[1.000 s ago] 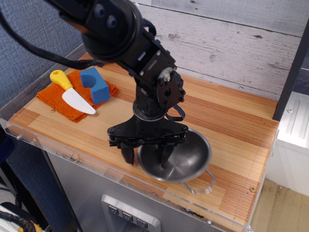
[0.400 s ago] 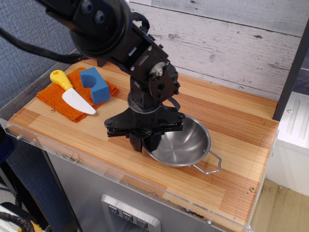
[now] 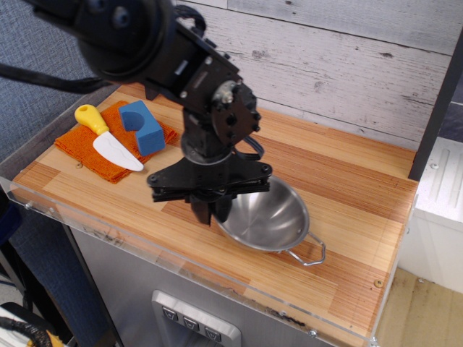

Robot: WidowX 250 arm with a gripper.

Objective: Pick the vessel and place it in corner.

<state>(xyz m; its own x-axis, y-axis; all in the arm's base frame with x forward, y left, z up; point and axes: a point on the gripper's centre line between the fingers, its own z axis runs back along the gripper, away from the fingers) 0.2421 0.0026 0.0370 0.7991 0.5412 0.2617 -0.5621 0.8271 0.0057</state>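
1. The light over my table [image 3: 347, 181] is bright and even, and the colours look natural.
2. My arm [image 3: 166, 50] is black and very dark, so its details are lost; only small highlights appear on its joints.
3. The vessel [image 3: 269, 217] reflects the light strongly, with pale glare on its inner wall and a dark reflection near my gripper [image 3: 211, 210].
4. Shadows are soft and short: one under the vessel, one under my gripper.
5. The acrylic edge [image 3: 108, 220] at the front catches a thin white shine.
6. The picture is rather sharp in the middle; the upper left part of my arm is slightly blurred.
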